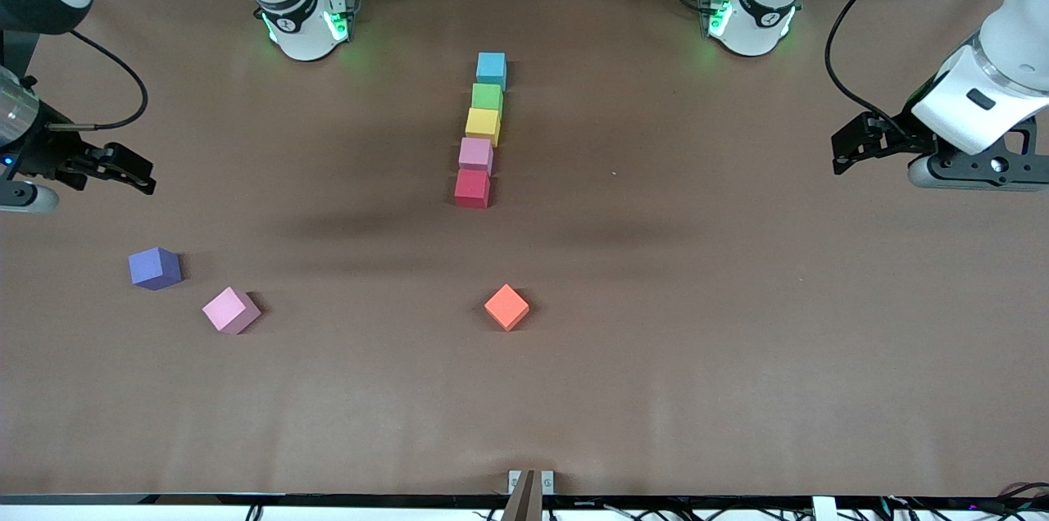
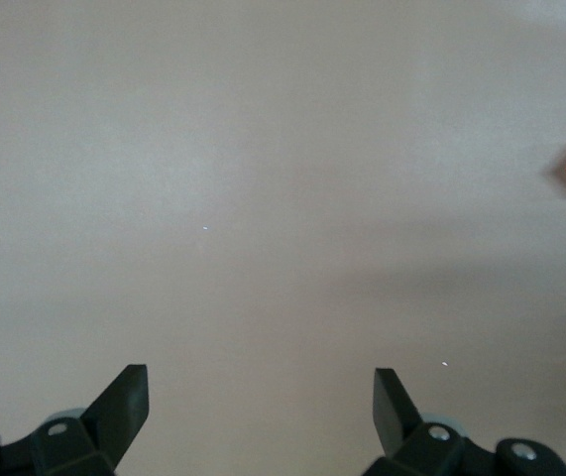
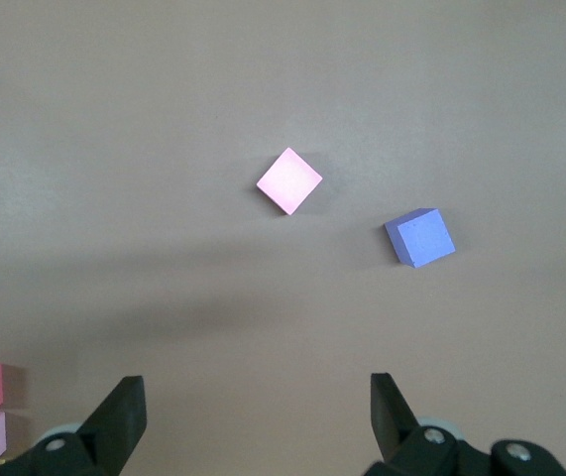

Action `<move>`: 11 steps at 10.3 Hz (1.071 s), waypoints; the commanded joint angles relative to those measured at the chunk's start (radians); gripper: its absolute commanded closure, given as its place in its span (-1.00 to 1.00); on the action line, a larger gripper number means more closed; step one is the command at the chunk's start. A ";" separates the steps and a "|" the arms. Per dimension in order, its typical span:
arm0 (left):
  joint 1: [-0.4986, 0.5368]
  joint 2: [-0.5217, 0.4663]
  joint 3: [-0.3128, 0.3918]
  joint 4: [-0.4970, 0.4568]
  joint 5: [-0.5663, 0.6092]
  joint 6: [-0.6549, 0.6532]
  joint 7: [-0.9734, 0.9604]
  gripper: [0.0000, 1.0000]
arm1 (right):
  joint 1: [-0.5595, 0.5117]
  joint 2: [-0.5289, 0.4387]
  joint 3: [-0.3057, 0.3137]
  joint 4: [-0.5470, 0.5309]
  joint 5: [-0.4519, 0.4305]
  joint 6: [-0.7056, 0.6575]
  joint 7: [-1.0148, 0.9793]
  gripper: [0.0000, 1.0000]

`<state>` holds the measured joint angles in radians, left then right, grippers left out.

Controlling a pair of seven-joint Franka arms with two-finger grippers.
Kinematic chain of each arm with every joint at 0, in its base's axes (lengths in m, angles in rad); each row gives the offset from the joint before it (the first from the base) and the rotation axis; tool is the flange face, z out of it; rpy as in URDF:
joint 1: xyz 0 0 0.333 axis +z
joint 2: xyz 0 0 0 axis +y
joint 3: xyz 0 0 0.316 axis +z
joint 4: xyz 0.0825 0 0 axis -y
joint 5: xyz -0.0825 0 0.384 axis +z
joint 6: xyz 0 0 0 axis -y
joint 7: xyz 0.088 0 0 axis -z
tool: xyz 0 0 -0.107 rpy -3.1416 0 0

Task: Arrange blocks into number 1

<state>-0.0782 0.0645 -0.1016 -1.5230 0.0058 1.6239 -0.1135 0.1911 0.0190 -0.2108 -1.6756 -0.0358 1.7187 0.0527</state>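
Five blocks form a straight column mid-table: light blue (image 1: 491, 69), green (image 1: 487, 97), yellow (image 1: 483, 125), pink (image 1: 475, 154) and red (image 1: 472, 188), the red one nearest the front camera. An orange block (image 1: 506, 307) lies alone, nearer the camera than the column. A purple block (image 1: 154, 268) and a second pink block (image 1: 231, 310) lie toward the right arm's end. My left gripper (image 1: 846, 151) hangs open and empty over bare table at the left arm's end. My right gripper (image 1: 135, 170) is open and empty above the table, near the purple block (image 3: 420, 237).
The brown table (image 1: 737, 300) carries only the blocks. Both arm bases (image 1: 307, 21) stand at its edge farthest from the camera. A small metal bracket (image 1: 530, 482) sits at the edge nearest the camera.
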 commanded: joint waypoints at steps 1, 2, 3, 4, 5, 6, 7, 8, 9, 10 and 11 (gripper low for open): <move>0.000 0.006 -0.004 0.018 0.020 -0.015 0.009 -1.00 | -0.015 0.013 0.008 0.069 0.021 -0.051 -0.005 -1.00; 0.000 0.006 -0.004 0.018 0.019 -0.015 0.009 -1.00 | -0.031 0.016 0.016 0.083 0.022 -0.053 0.048 -1.00; 0.000 0.006 -0.004 0.018 0.020 -0.013 0.009 -1.00 | -0.039 0.016 0.016 0.091 0.049 -0.054 0.090 -1.00; 0.000 0.006 -0.004 0.018 0.020 -0.013 0.009 -1.00 | -0.061 0.016 0.019 0.097 0.085 -0.066 0.094 -1.00; 0.000 0.006 -0.004 0.018 0.019 -0.015 0.009 -1.00 | -0.070 0.016 0.022 0.100 0.088 -0.070 0.095 -1.00; 0.000 0.006 -0.004 0.018 0.019 -0.015 0.008 -1.00 | -0.070 0.016 0.022 0.114 0.086 -0.071 0.101 -1.00; 0.000 0.006 -0.004 0.018 0.019 -0.015 0.008 -1.00 | -0.073 0.016 0.024 0.119 0.090 -0.085 0.107 -1.00; 0.000 0.006 -0.004 0.018 0.019 -0.013 0.008 -1.00 | -0.085 0.018 0.030 0.134 0.093 -0.123 0.110 -1.00; 0.000 0.006 -0.004 0.018 0.019 -0.015 0.008 -1.00 | -0.094 0.018 0.059 0.149 0.093 -0.131 0.108 -1.00; 0.000 0.006 -0.004 0.018 0.020 -0.013 0.008 -1.00 | -0.119 0.018 0.088 0.155 0.091 -0.152 0.107 -1.00; 0.000 0.006 -0.004 0.018 0.020 -0.013 0.008 -1.00 | -0.134 0.018 0.123 0.169 0.085 -0.200 0.114 -1.00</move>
<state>-0.0782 0.0659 -0.1018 -1.5228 0.0059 1.6237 -0.1135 0.1043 0.0209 -0.1472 -1.5518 0.0360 1.5773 0.1486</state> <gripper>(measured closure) 0.000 0.000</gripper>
